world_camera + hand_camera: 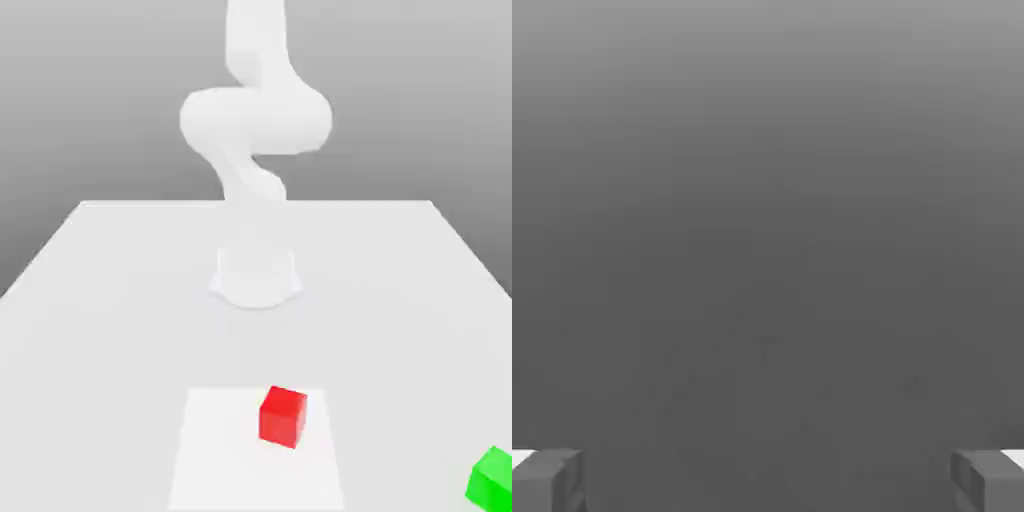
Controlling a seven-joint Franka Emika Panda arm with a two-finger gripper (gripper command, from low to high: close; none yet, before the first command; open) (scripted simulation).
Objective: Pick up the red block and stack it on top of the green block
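Observation:
A small red block (283, 416) rests on a paler square patch of the white table (120, 290), near the front. The green block (492, 478) sits on the table at the exterior view's far right, cut by the frame's edge. The white arm (255, 125) rises from its round base at the table's middle and leaves the frame upward. In the hand view my gripper (768, 480) is open: its two grey fingertips (547, 480) stand far apart with nothing between them, against plain grey background.
The pale square patch (255, 450) lies under the red block. The arm's base (256, 275) stands behind it, mid-table. The table's far edge runs across the exterior view behind the base.

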